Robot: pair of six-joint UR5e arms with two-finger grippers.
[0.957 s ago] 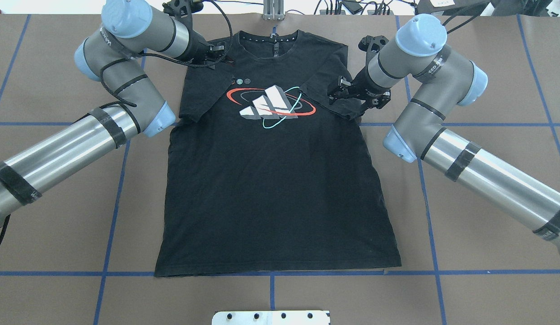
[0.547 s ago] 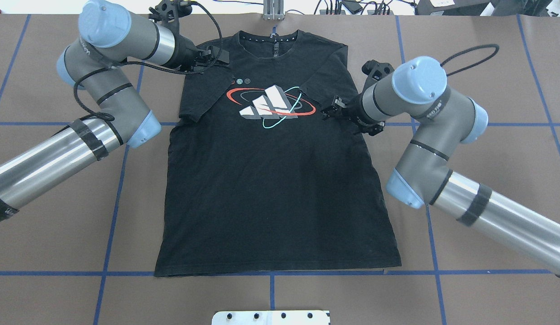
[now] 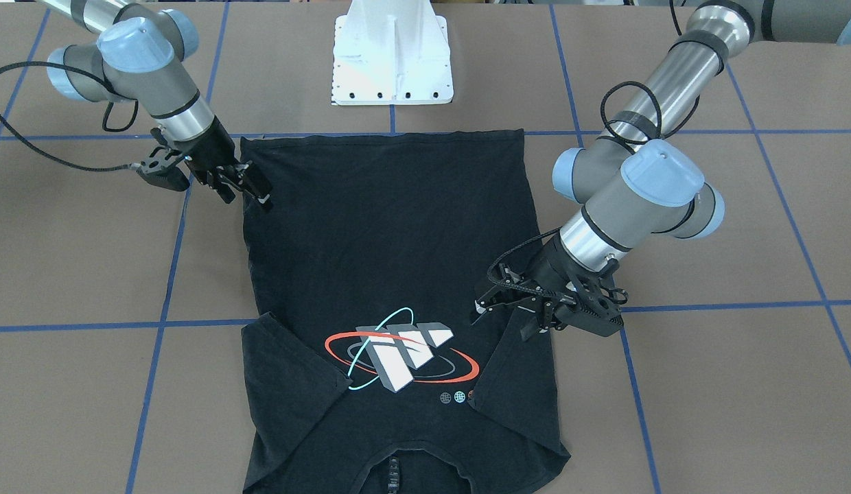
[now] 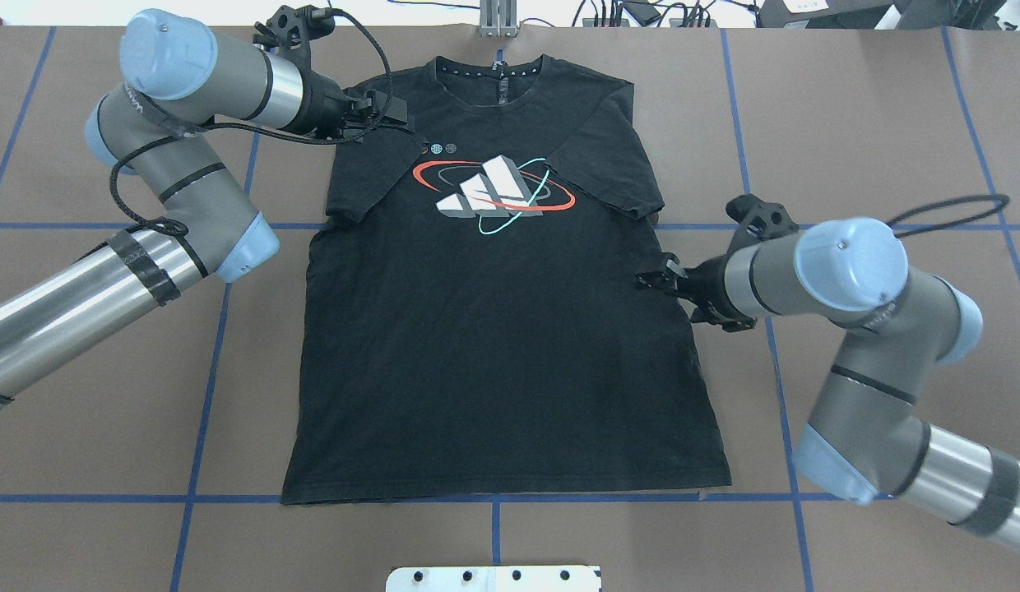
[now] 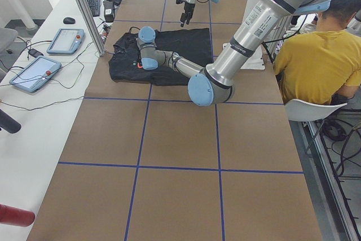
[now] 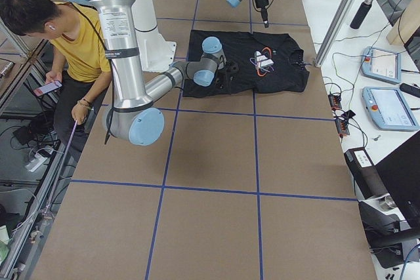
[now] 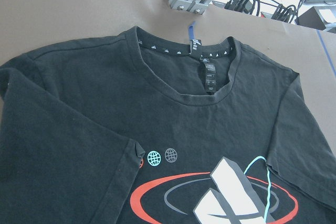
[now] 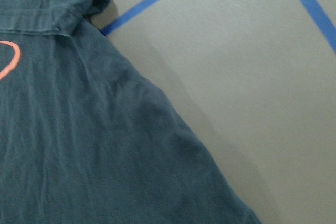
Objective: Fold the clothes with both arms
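The black T-shirt (image 4: 493, 345) lies flat, face up, collar at the table's far side, with both sleeves folded in onto the chest beside the white, red and teal graphic (image 4: 493, 193). My left gripper (image 4: 397, 116) hovers open and empty over the shirt's left shoulder; in the front view it is above the folded sleeve (image 3: 497, 310). My right gripper (image 4: 651, 278) is open and empty at the shirt's right side edge, also seen in the front view (image 3: 252, 185). The left wrist view shows the collar (image 7: 202, 85); the right wrist view shows the side seam (image 8: 157, 108).
Brown table with blue tape lines (image 4: 206, 386). The white pedestal base (image 3: 392, 62) stands behind the hem. A metal post (image 4: 495, 18) and cables sit beyond the collar. An operator in yellow (image 5: 310, 66) sits beside the base. Tablets (image 6: 387, 106) lie on a side bench.
My right gripper has left the folded right sleeve and moved toward the hem along the shirt's right edge. My left arm has drawn back a little to the left.
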